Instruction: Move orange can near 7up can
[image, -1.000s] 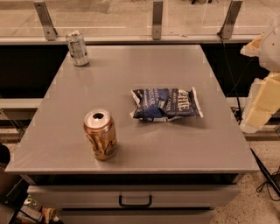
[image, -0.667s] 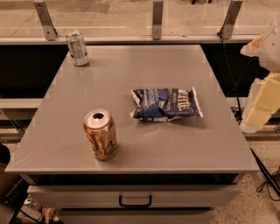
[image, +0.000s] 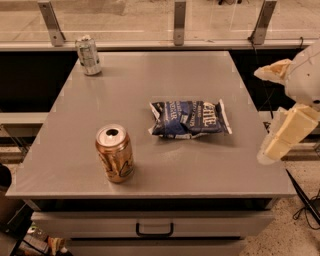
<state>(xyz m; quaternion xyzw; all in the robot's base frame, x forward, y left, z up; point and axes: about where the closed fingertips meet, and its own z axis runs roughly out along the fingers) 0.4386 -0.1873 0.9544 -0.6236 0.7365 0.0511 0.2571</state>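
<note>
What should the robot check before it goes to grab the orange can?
1. Orange can stands upright near the front edge of the table: ok.
2. 7up can stands at the far left corner: ok.
3. Pincer is open and holds nothing, off the table's right side: ok.
4. Nothing stands between the two cans: ok.
5. Chip bag is out of the pincer's way: not ok. It lies roughly between the pincer and the orange can, so it is probably best to go over it.
6. Orange can is full or empty: cannot tell.
</note>
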